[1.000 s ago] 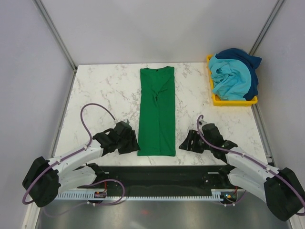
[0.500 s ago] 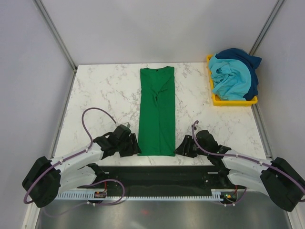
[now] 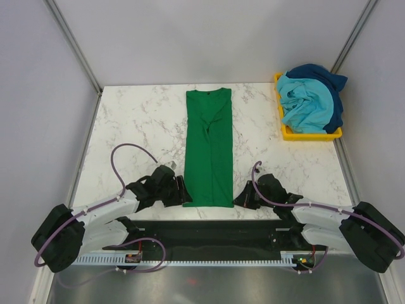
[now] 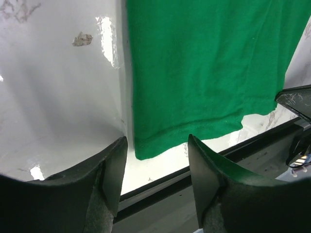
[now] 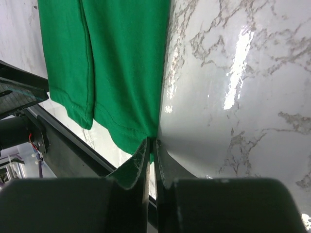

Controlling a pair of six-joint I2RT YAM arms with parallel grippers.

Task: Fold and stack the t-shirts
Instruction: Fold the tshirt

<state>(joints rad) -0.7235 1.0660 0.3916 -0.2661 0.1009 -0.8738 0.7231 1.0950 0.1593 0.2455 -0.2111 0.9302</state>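
My left gripper (image 4: 158, 145): jaws apart, straddling near-left hem corner of green t-shirt (image 3: 209, 149). My right gripper (image 5: 151, 144): jaws clamped on near-right hem corner. Shirt flat on table (image 3: 139, 120).

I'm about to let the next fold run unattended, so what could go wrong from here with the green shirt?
1. The right gripper pinches only the very edge of the near corner of the green t-shirt; it may slip out or lift just one layer.
2. The left gripper stands open around the other near corner; lifting before it closes would likely skew the folded strip.
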